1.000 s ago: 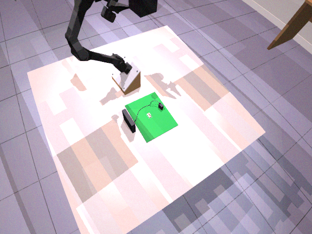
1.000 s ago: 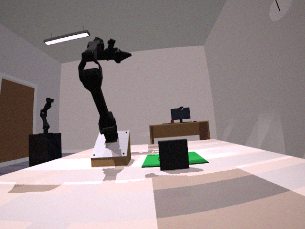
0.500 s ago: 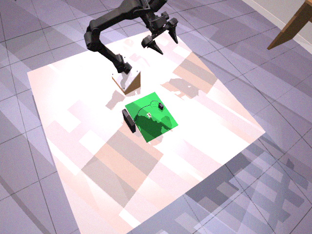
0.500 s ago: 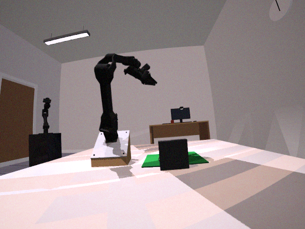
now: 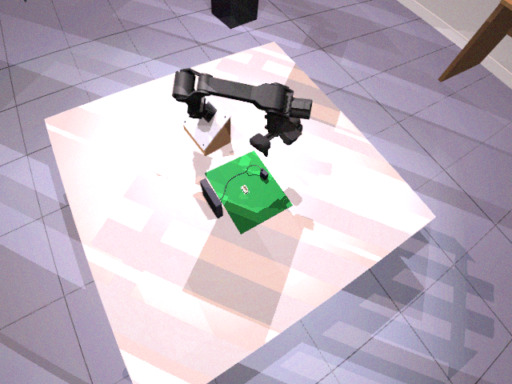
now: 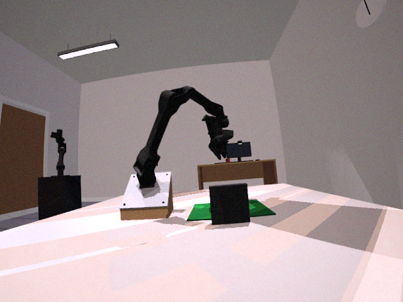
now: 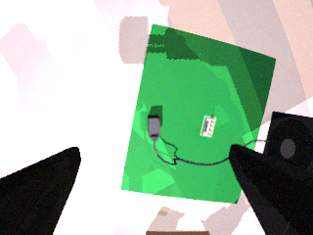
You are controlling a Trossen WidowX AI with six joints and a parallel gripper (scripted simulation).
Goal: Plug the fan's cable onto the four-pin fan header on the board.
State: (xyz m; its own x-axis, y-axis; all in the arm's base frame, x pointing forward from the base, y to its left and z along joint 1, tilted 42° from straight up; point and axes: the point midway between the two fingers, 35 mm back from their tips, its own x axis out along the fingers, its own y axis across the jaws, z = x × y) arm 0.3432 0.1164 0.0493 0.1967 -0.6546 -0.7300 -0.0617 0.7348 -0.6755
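Gripper (image 7: 153, 164) spread wide, empty, high above the green board (image 7: 190, 92). Plug (image 7: 155, 127) lies loose on the board, apart from the four-pin header (image 7: 207, 125) — descend straight over the plug, fingers straddling its body, cable (image 7: 196, 160) outside.

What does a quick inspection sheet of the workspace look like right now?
Surface: pale table, patchy light and shadow.
Job's things: green board flat on table; white header bare; plug lying on board, apart from header; black fan upright at board's edge.
Clutter: nothing seen.
Grippers: gripper open, empty, high above board, touching nothing.
Cables: thin cable curving from plug across board to fan.
Surroundings: wedge-shaped arm base; desk with monitor; second arm on black stand.
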